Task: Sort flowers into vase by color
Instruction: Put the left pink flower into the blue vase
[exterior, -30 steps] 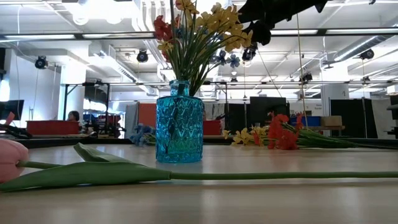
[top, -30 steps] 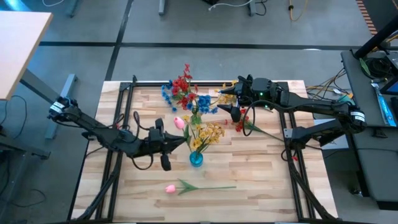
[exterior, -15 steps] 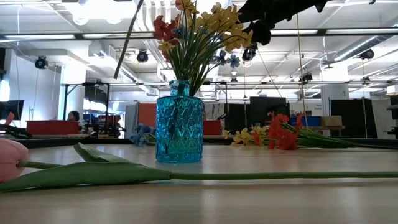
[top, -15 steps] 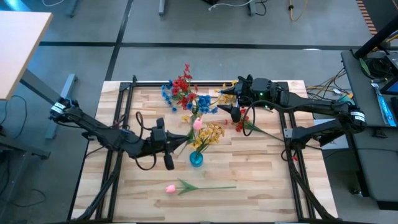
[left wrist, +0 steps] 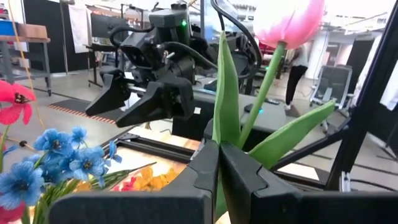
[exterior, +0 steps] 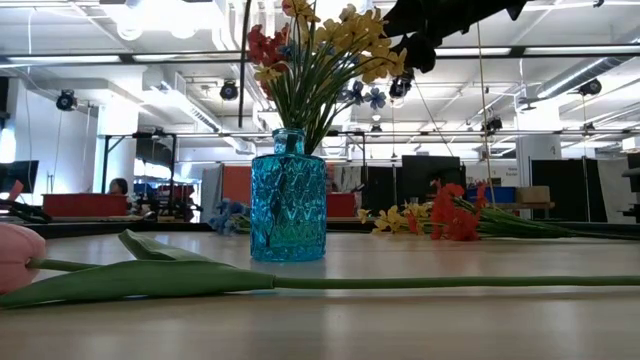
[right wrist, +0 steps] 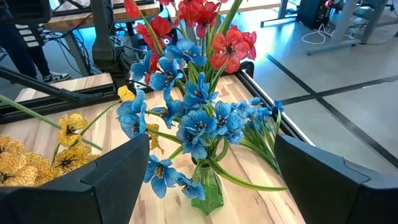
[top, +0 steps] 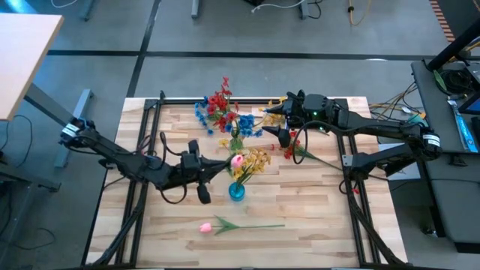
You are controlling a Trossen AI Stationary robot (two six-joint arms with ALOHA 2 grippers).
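Around the blue vase stand yellow sprays; left gripper beside it pinches a pink tulip stem between clenched fingers; right gripper spread.

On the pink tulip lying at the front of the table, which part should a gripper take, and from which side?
Take the pink tulip on its thin green stem, past the long leaf, coming straight down from above. It lies flat on the table with bare wood around it, and the bud would probably crush.
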